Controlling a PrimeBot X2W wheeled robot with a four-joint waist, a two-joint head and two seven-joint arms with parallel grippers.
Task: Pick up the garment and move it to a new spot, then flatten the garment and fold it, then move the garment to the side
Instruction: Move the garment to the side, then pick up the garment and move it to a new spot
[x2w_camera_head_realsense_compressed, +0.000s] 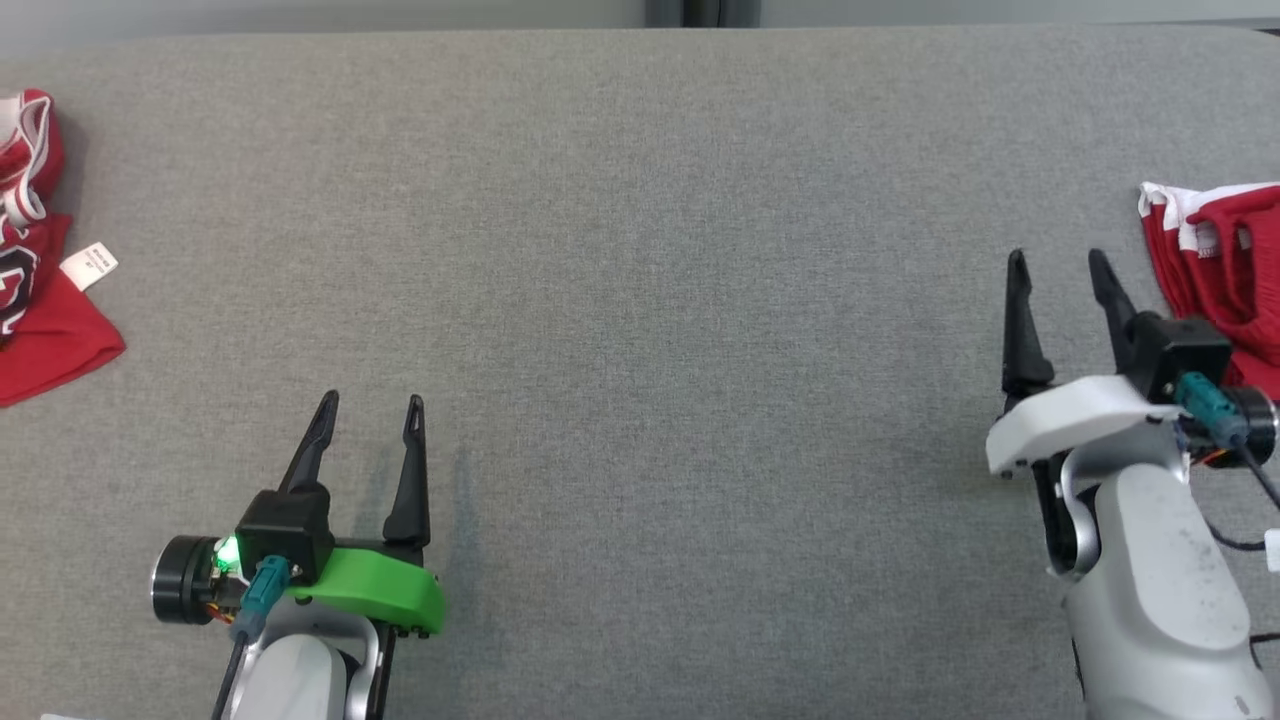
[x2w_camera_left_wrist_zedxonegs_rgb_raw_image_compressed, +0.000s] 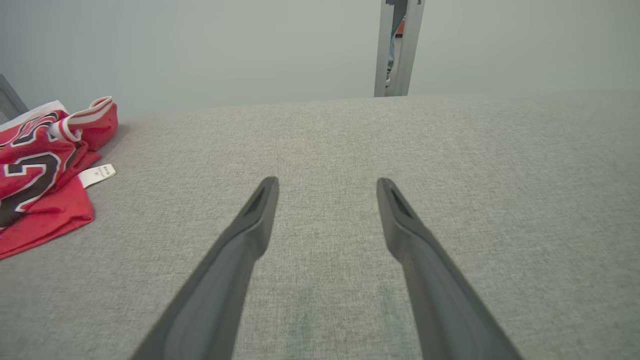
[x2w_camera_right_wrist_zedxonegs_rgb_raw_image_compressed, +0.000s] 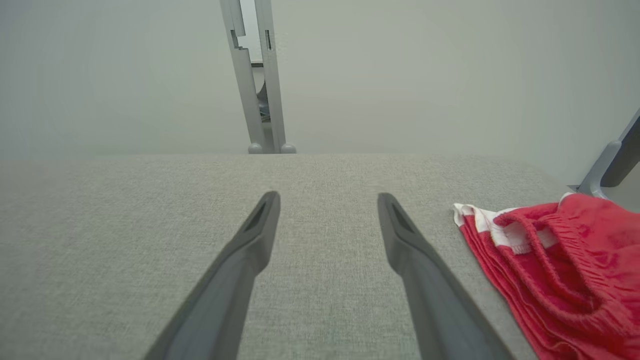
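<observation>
Grey table (x2w_camera_head_realsense_compressed: 640, 150); left gripper (x2w_camera_head_realsense_compressed: 372, 398) and right gripper (x2w_camera_head_realsense_compressed: 1057, 256) both spread empty; shorts (x2w_camera_head_realsense_compressed: 1215, 270) (frame's right edge) may snag if brushed.

Bright, even light, faint soft shadows (wrist views slightly hazy).
</observation>
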